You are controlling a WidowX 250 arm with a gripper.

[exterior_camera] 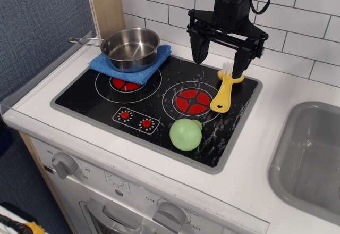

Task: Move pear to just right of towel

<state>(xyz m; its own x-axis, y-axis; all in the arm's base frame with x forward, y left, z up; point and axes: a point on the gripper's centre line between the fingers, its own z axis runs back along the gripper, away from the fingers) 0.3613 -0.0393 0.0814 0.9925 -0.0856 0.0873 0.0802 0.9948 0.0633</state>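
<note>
I see my gripper [220, 56] hanging open at the top, the pear [186, 134] low down, the towel [130, 65] upper left.

A play kitchen, small and toy-like. In the middle, a flat black toy stove top [159, 106] with painted red rings. At the upper left, a shiny round steel pan [130, 48] on a folded blue cloth towel [129, 66]. Along the top, a wall of white tiles [313, 37]. At the right edge, a grey plastic sink [308, 159]. At the bottom, round grey plastic knobs [65, 165] on a white oven front.
</note>
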